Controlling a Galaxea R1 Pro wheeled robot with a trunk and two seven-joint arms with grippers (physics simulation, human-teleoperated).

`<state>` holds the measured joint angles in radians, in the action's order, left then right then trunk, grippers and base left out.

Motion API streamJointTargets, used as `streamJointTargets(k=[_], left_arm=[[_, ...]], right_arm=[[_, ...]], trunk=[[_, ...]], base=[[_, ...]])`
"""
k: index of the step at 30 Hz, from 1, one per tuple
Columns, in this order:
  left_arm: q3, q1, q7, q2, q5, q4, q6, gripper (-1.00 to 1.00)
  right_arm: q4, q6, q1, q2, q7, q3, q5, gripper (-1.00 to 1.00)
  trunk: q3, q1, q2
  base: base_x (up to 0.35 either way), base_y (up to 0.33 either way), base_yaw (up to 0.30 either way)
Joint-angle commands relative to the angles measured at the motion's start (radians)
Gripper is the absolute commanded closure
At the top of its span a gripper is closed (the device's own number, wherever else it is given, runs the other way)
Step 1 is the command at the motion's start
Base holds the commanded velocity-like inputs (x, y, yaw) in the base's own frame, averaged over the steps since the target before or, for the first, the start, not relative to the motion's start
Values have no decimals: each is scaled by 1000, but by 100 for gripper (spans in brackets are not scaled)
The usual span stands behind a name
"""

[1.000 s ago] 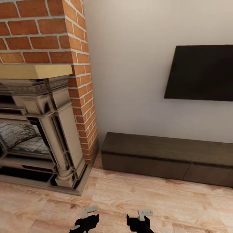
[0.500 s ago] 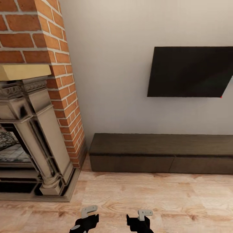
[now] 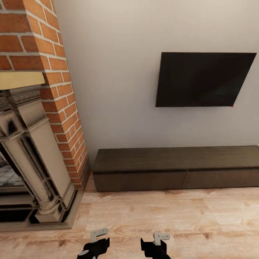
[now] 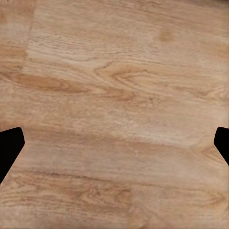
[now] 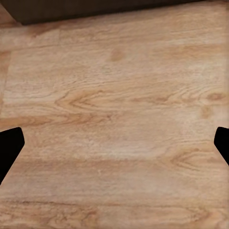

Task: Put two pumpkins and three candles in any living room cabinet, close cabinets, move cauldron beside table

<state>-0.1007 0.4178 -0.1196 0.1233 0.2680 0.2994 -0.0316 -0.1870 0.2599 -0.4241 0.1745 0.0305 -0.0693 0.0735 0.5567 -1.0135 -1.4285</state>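
Left tool (image 4: 114, 143) fingers spread wide, right tool (image 5: 114, 143) likewise, both empty

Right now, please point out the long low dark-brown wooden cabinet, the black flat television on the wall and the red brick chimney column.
Long low dark-brown wooden cabinet (image 3: 144, 181): head view, left front panel.
Black flat television (image 3: 203, 79): head view, screen middle.
Red brick chimney column (image 3: 54, 93): head view, side bricks.

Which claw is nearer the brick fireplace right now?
Left. The left claw hangs on the side of the fireplace; the right claw hangs farther over, facing the cabinet.
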Motion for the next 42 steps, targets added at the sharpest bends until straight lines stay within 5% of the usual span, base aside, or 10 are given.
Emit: streamJointTargets(k=[1, 10, 15, 33, 36, 42], left_arm=[[-8, 1, -6, 0, 10, 0, -3, -100], [-9, 0, -6, 1, 10, 0, -4, -100], [-9, -1, -5, 0, 14, 0, -62, -100], [-6, 0, 9, -16, 22, 15, -50, -100], [-3, 4, 9, -16, 22, 65, 38, -100], [3, -4, 10, -33, 27, 539, 572, -100]], right_arm=[[1, 4, -1, 0, 3, -7, 8, -100], [1, 9, -1, 0, 3, -7, 8, -100], [1, 13, -1, 0, 3, -7, 8, -100], [1, 14, -1, 0, 5, -6, 9, -100], [2, 13, -1, 0, 5, -2, 11, -100], [2, 8, -1, 0, 13, 1, 90, -100]], trunk=[[1, 0, 0], [1, 0, 0], [1, 0, 0], [57, -69, -126], [67, -80, -147], [86, -103, -189]], base=[[66, 67, -3], [145, 68, 9], [15, 4, 7], [0, 0, 0], [0, 0, 0], [0, 0, 0]])
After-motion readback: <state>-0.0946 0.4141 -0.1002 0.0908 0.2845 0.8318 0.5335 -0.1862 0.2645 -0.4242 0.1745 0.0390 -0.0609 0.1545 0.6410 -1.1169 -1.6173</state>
